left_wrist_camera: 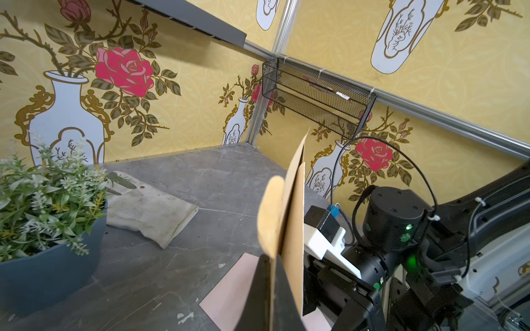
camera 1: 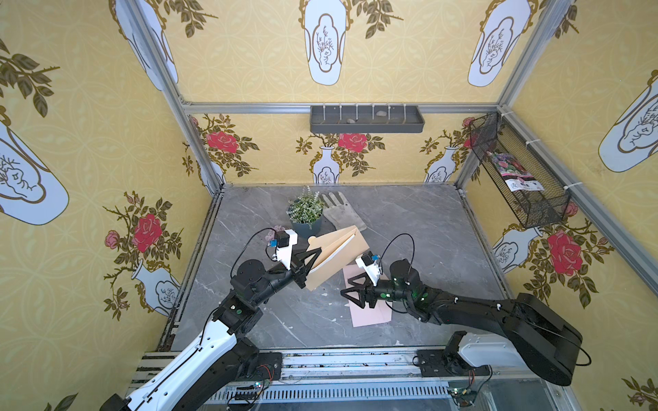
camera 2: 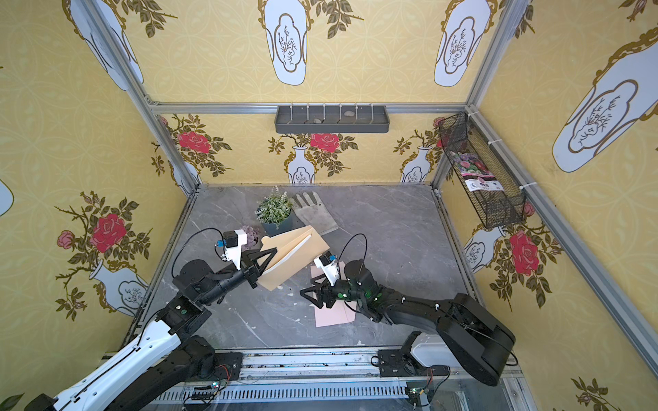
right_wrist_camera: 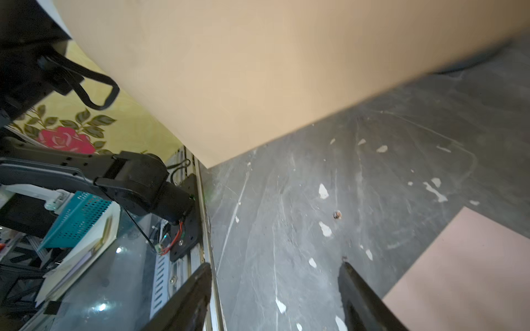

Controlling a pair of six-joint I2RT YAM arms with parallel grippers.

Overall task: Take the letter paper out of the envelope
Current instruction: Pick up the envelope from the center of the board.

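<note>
Grey marble counter (camera 1: pixel 409 227): bare from 1 to 4 o'clock. Manila envelope (camera 1: pixel 341 254) raised off it at centre, mouth edge toward 11 o'clock, left claw (camera 1: pixel 309 261) clamped on its 8 o'clock edge. Pink letter paper (camera 1: pixel 370 315) flat at 5 o'clock. Right claw (camera 1: pixel 350 288) spread wide, empty, above the paper's 9 o'clock edge.

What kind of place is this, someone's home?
Probably not: it looks like a robot test booth dressed as a room. Floral wallpaper hangs on bare aluminium framing, and two arms are bolted to a rail before a small marble-look table.
</note>
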